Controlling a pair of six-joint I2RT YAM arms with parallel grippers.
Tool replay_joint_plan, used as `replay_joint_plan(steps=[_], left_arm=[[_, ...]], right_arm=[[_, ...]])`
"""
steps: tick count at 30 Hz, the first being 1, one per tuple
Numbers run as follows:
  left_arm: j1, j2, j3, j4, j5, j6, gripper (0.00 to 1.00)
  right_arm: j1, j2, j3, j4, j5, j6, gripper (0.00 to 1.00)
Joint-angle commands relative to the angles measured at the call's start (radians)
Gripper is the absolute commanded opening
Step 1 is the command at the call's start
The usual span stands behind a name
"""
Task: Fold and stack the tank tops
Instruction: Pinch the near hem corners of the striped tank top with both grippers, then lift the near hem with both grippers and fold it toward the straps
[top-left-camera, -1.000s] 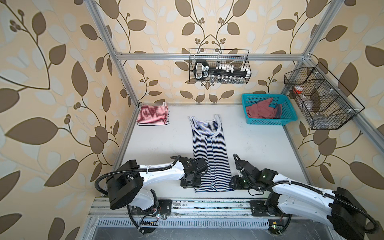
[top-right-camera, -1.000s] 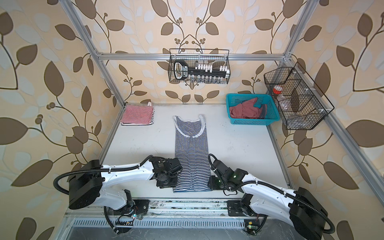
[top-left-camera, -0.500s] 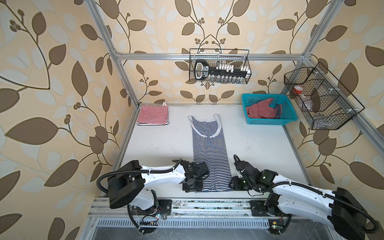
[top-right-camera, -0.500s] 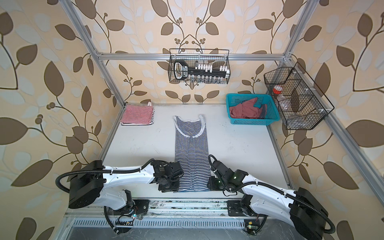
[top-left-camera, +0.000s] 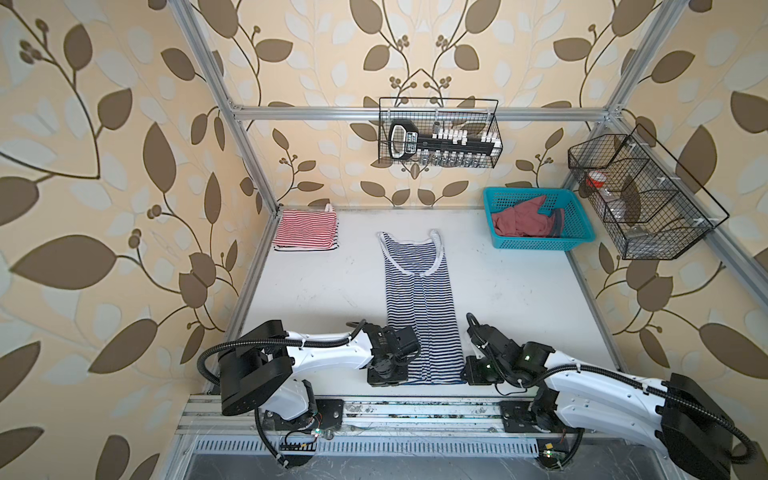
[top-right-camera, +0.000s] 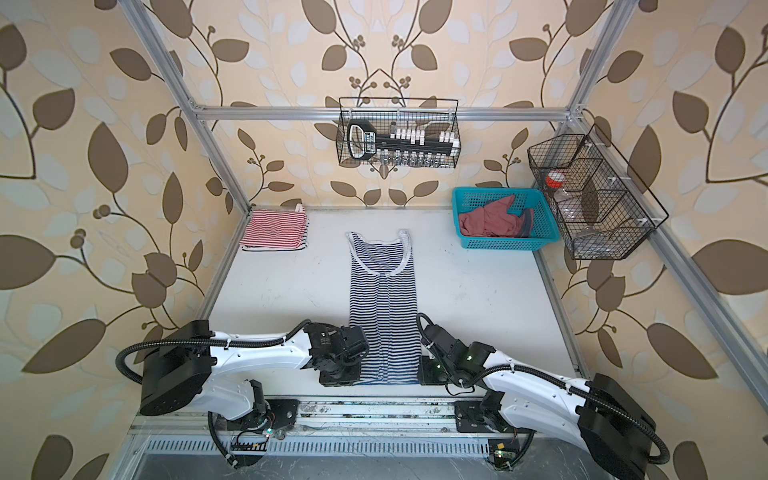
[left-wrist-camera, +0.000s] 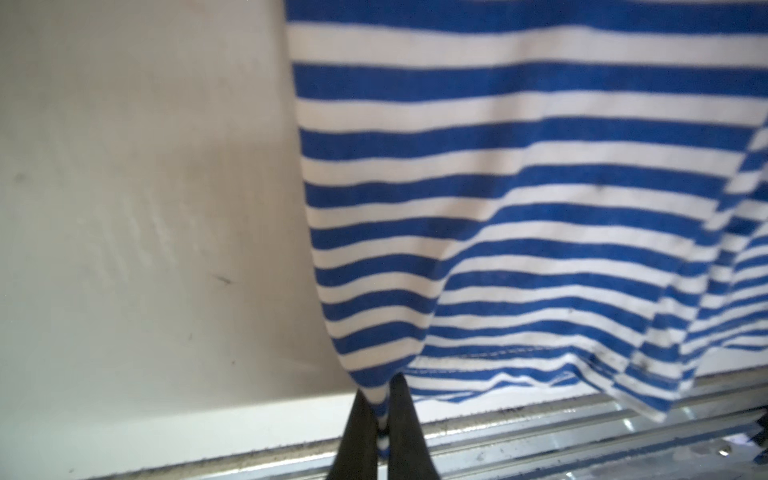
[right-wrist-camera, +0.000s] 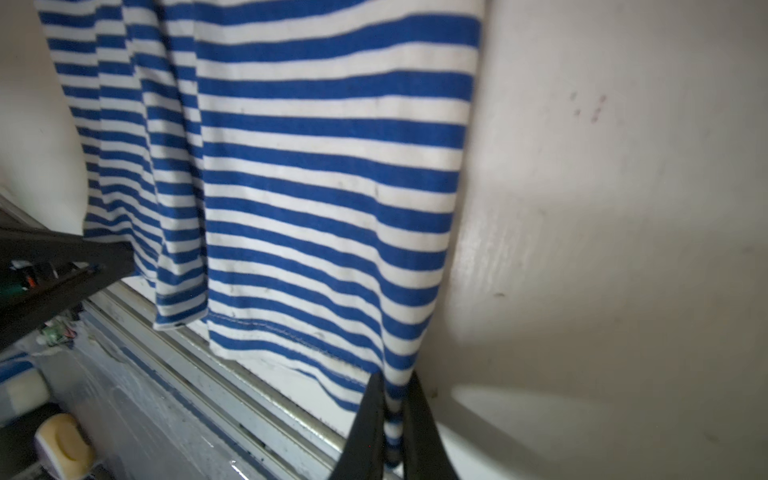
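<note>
At the near edge, left gripper and right gripper each pinch a hem corner of the navy top lying flat on the table; tiny bites, so a layer could slip mid-fold.

1. Left of the navy-and-white striped tank top the desk lies bare, from the near edge to the folded red-and-white striped tank top in the far left corner.
2. Right of it, another bare stretch, ending at the turquoise basket in the far right corner.
3. Along the back wall, between folded top and basket, the desk is open.
4. Higher up, a wire basket hangs off the back rail, a wire rack off the right rail near the turquoise basket.
5. The near edge is crowded: both arms lie low, left claw and right claw each pinched on a hem corner.
</note>
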Motion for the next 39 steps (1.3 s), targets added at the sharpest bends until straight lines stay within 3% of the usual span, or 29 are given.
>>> replay_joint_plan(steps=[1,9,16,26,39], left_arm=[[-0.014,-0.034,0.001,-0.039,-0.031,-0.008,0.0],[-0.013,-0.084,0.091,-0.182,-0.151,0.007,0.0],[0.02,-0.078,0.187,-0.261,-0.208,0.06,0.0],[0.201,-0.072,0.33,-0.313,-0.211,0.214,0.0],[0.411,0.097,0.529,-0.322,-0.172,0.415,0.0]], right_arm=[[0.009,-0.003,-0.009,-0.044,-0.008,0.008,0.0],[0.009,-0.053,0.084,-0.119,0.024,-0.016,0.0],[-0.032,0.015,0.205,-0.158,0.034,-0.102,0.0],[-0.166,0.161,0.384,-0.149,-0.01,-0.254,0.0],[-0.366,0.371,0.604,-0.144,-0.105,-0.422,0.0]])
